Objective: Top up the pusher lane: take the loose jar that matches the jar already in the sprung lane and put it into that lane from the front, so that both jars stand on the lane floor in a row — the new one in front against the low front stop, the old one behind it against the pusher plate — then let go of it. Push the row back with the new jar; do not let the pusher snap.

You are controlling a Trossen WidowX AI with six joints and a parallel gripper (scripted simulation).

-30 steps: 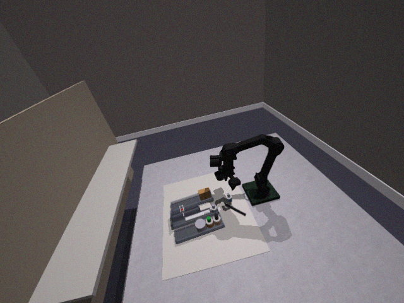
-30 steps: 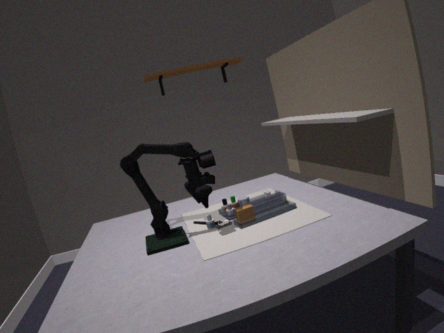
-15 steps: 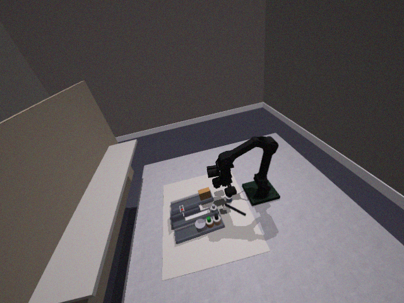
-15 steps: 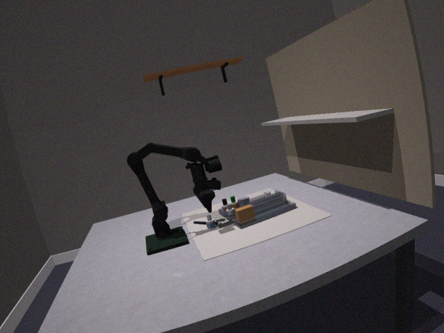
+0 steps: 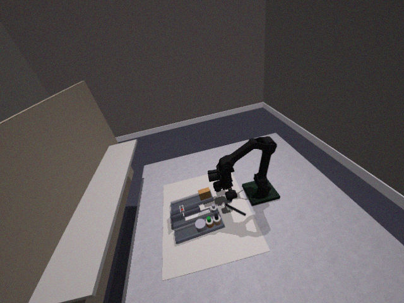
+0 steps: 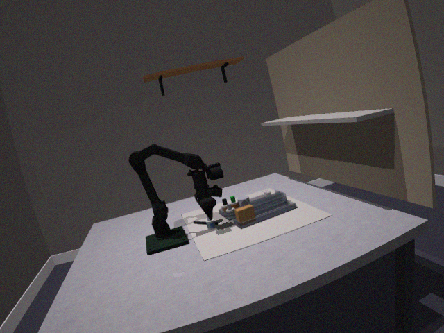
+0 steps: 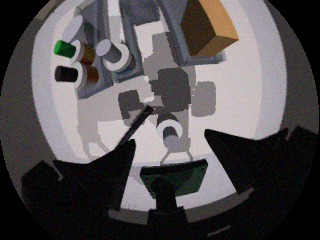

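The loose jar (image 6: 210, 224) (image 7: 169, 129), with a pale cap, white shoulder and bluish body, stands upright on the white mat (image 5: 215, 247) (image 6: 222, 249). In the top view the arm mostly hides it. My gripper (image 5: 225, 192) (image 6: 210, 219) (image 7: 170, 138) is open and points down over this jar; in the wrist view the cap shows between the spread fingertips, with nothing held. A similar pale-capped jar (image 5: 213, 207) (image 7: 118, 56) stands at the front of the middle lane of the grey rack (image 5: 186, 236). The pusher plate behind it is not clearly visible.
A black bar (image 5: 235, 209) (image 6: 199, 222) (image 7: 134, 128) lies beside the loose jar. An orange box (image 5: 204, 193) (image 6: 245, 214) (image 7: 220, 37) stands in one outer lane. The other holds a green-capped jar (image 5: 209, 222) (image 7: 65, 48), a black-capped jar (image 5: 216, 219) (image 7: 66, 74) and a lilac cylinder (image 5: 200, 225).
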